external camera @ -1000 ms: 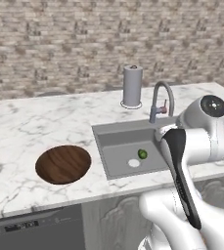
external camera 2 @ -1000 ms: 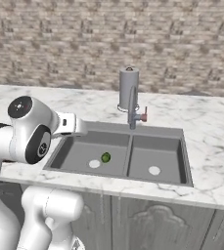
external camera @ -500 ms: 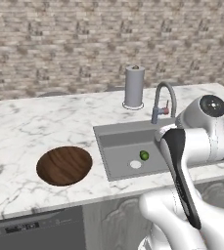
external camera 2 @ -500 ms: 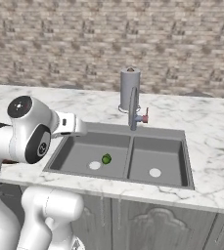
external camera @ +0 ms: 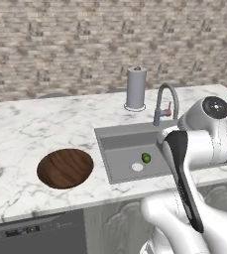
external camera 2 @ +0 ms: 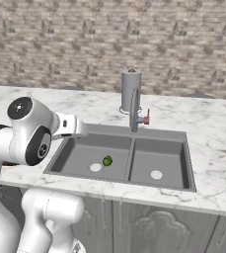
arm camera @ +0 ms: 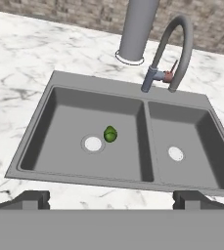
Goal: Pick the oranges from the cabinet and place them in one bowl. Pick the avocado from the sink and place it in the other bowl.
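Gripper (arm camera: 111,197) jaws spread wide, holding nothing, hovering above the near edge of the sink (arm camera: 59,168). Avocado (arm camera: 110,134) lies on the floor of the sink's left basin, just beside the round drain (arm camera: 93,143), apart from it; long axis roughly runs near-to-far in the hand view. Faucet (arm camera: 174,53) arches behind the divider. Grey cylinder (arm camera: 137,29) stands on the counter (arm camera: 30,53) beyond. Dark brown bowl (external camera: 65,168) sits on the counter left of the sink.

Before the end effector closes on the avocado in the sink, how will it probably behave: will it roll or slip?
The avocado is small, rounded and smooth, so it will probably roll if nudged. It lies loose on the flat floor of the sink, beside the drain, so nothing would stop it. Its glossy skin may slip between the fingers.
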Available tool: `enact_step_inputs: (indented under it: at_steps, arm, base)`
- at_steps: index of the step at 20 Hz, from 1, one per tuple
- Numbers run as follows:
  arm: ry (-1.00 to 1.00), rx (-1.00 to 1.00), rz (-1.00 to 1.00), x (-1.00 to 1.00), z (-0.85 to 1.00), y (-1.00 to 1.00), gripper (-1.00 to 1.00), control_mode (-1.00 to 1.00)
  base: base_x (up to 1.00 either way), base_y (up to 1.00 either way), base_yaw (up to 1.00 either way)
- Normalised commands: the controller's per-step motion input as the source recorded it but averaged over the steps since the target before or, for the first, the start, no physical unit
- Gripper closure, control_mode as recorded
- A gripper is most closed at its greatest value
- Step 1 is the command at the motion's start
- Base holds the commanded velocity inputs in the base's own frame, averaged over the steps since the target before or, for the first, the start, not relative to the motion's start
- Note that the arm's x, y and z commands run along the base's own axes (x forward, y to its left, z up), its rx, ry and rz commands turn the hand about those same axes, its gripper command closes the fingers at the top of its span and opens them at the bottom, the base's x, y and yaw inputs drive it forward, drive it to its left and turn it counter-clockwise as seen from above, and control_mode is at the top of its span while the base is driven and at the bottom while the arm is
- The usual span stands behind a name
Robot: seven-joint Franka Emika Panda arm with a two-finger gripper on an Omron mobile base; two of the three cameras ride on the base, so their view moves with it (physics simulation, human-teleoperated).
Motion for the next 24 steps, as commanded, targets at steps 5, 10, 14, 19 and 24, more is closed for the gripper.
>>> enact_step_inputs:
  at_steps: [5,10,14,19,24]
  arm:
    - [0.0,0.0,0.0,0.0,0.0,0.0,-1.0,1.0]
    - [-0.01,0.0,-0.01,0.0,0.0,0.0,-1.0,-1.0]
    - [0.0,0.0,-0.15,0.13,0.0,0.0,-1.0,-1.0]
    - [0.0,0.02,-0.2,0.24,0.03,0.06,-1.0,-1.0]
    - [0.0,0.13,-0.12,0.25,0.02,0.04,-1.0,-1.0]
  base:
    - [0.0,0.0,0.0]
    - [0.0,0.0,0.0]
    - [0.0,0.0,0.0]
    - [0.0,0.0,0.0]
    - [0.0,0.0,0.0]
